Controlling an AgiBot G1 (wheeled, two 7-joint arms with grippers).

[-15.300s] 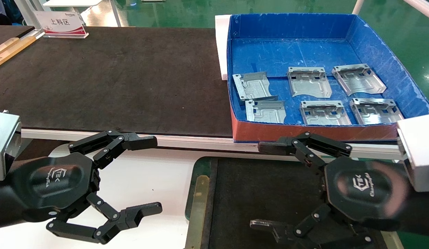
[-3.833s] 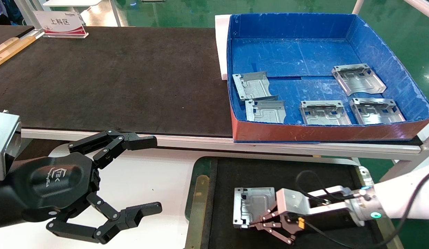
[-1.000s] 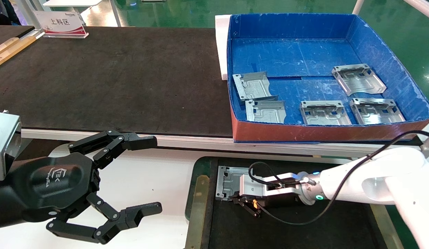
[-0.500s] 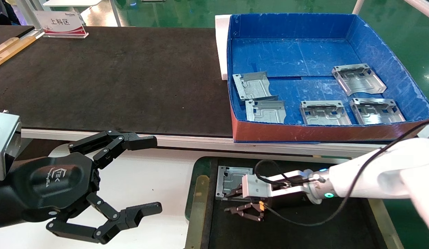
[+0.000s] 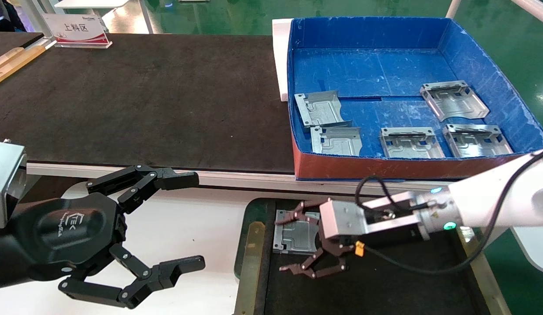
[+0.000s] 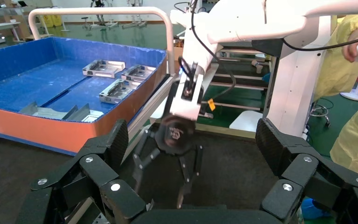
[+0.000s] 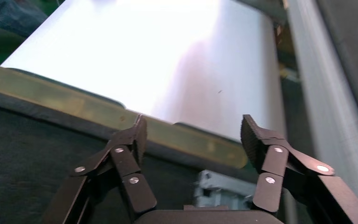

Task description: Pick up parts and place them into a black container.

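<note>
Fingers of the right gripper (image 5: 293, 243) are spread wide and hold nothing; it sits low over the black container (image 5: 385, 288), with one finger at the far edge of a part (image 5: 293, 234) and the other reaching past its near edge, above the felt floor. That part lies flat in the far left corner of the container, close beside the brass-coloured side strip (image 5: 250, 262) and the dark green rim. In the right wrist view the two open fingers (image 7: 130, 140) frame the brass strip and the white surface (image 7: 168, 60) beyond it, and only a small corner of the part (image 7: 221, 189) shows between them. In the left wrist view the right gripper (image 6: 165, 172) hangs fingers-down in front of the left arm's own fingers. Five more parts remain in the blue box (image 5: 376, 39) on the far side of the rail: two by its left wall (image 5: 321, 108) (image 5: 336, 141), two along its red front (image 5: 410, 142) (image 5: 476, 140), and one farther back on the right (image 5: 454, 99). The left gripper (image 5: 183, 221) is parked over the white surface at the near left, its fingers wide apart and empty, well away from the container. The long black mat (image 5: 144, 96) stretches to the left of the blue box, with a small sign (image 5: 76, 29) at its far corner.
</note>
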